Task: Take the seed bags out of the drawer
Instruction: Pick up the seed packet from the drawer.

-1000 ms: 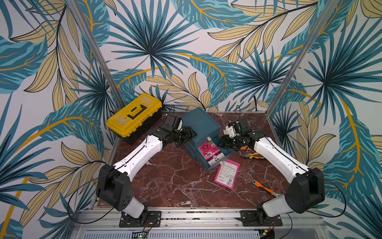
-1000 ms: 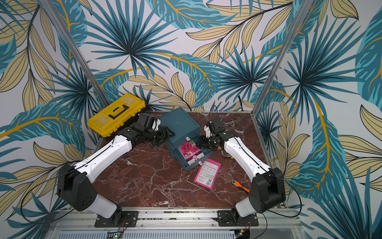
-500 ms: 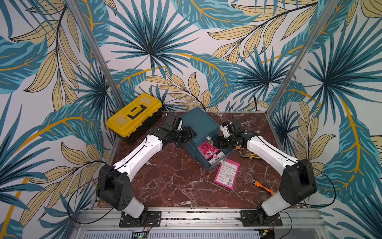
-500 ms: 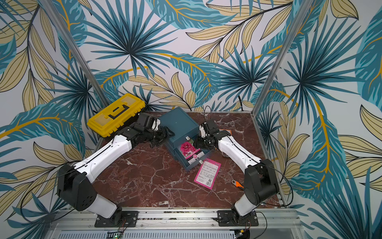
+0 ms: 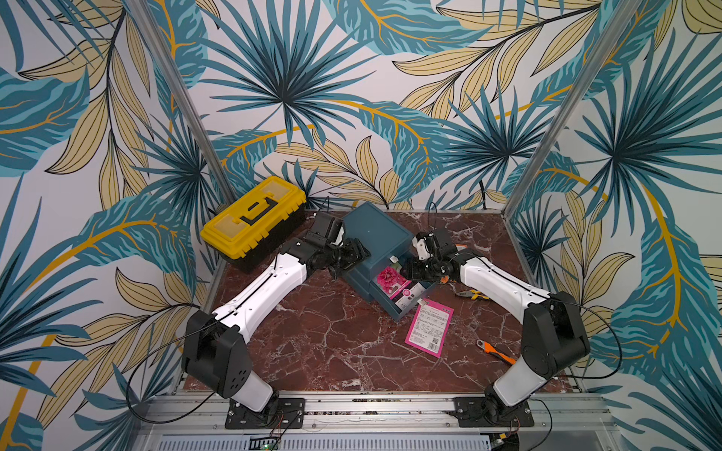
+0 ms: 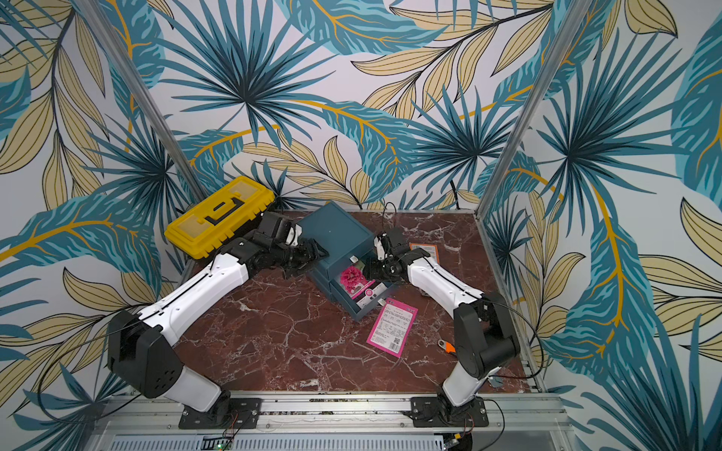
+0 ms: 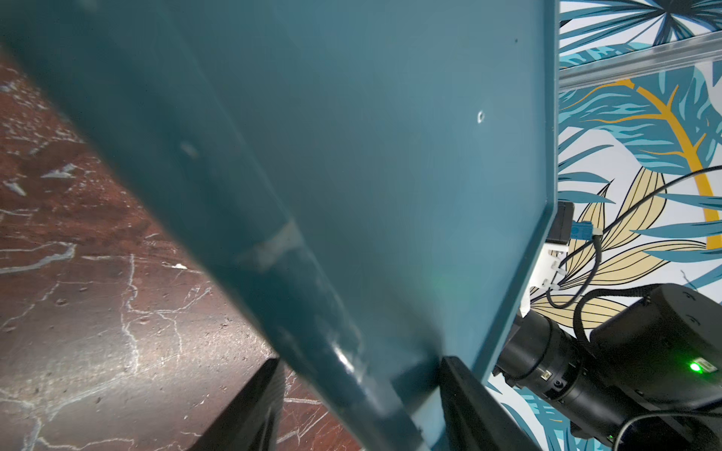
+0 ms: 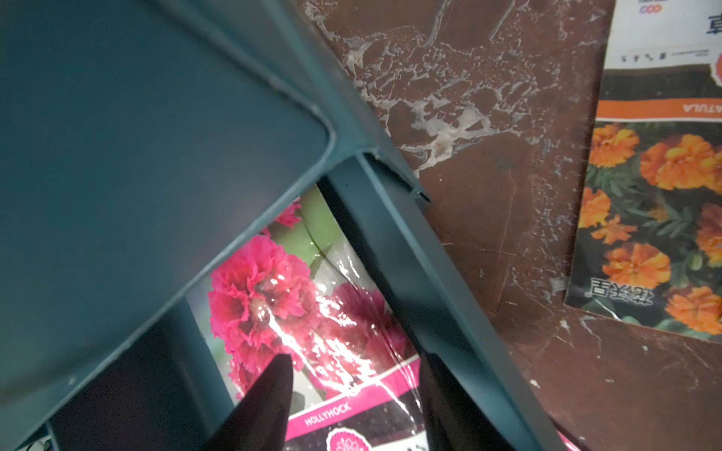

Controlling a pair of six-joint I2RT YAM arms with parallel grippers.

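Everywhere around the cell, wallpaper (image 5: 285, 97) of teal and yellow palm leaves covers the walls. A bare metal post (image 5: 176, 97) rises at each rear corner of the red-brown, white-veined marble worktop (image 5: 332, 343).

At the left rear corner sits a closed yellow toolbox (image 5: 252, 216). Just right of it, the left hand (image 5: 351, 255) is part open at the front left corner of a teal cabinet (image 5: 377, 230).

A drawer (image 5: 410, 306) stands pulled out of the cabinet toward the front right. A pink-flowered seed bag (image 5: 394, 281) lies face up inside it. The right hand (image 5: 408, 270) hovers over that bag with its fingers apart and nothing between them.

Just in front of the drawer, a magenta seed bag (image 5: 429, 330) lies flat on the worktop, text side up. Behind the right arm, an orange-flowered seed bag (image 6: 424, 250) lies flat on the marble. Further right lie pliers (image 5: 470, 295) and, nearer the front, an orange-handled wrench (image 5: 496, 351).
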